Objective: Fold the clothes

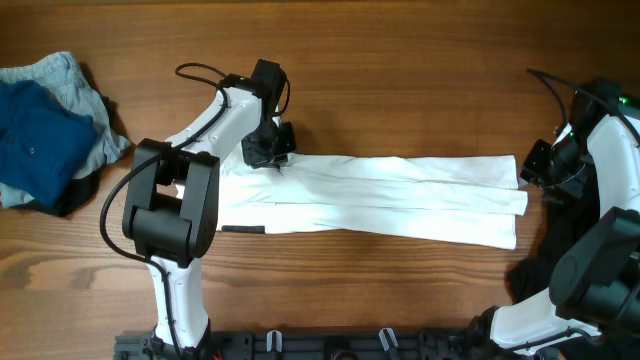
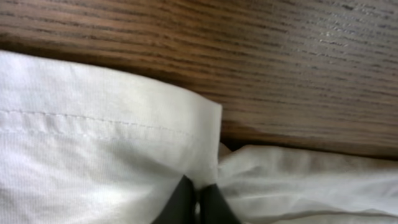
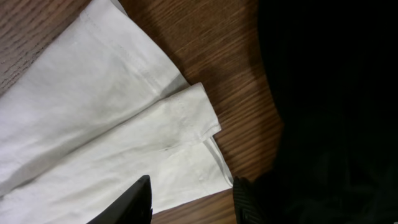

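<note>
A white garment [image 1: 400,195] lies folded into a long strip across the table's middle. My left gripper [image 1: 272,152] is at its upper left edge, shut on a pinch of the white cloth [image 2: 199,168]. My right gripper [image 1: 545,170] is open just off the strip's right end. In the right wrist view its fingers [image 3: 189,196] straddle the corner of the white cuffs [image 3: 180,124], with nothing held.
A pile of blue and grey clothes [image 1: 45,130] lies at the far left. A dark garment [image 1: 530,275] lies at the lower right and fills the right side of the right wrist view [image 3: 336,112].
</note>
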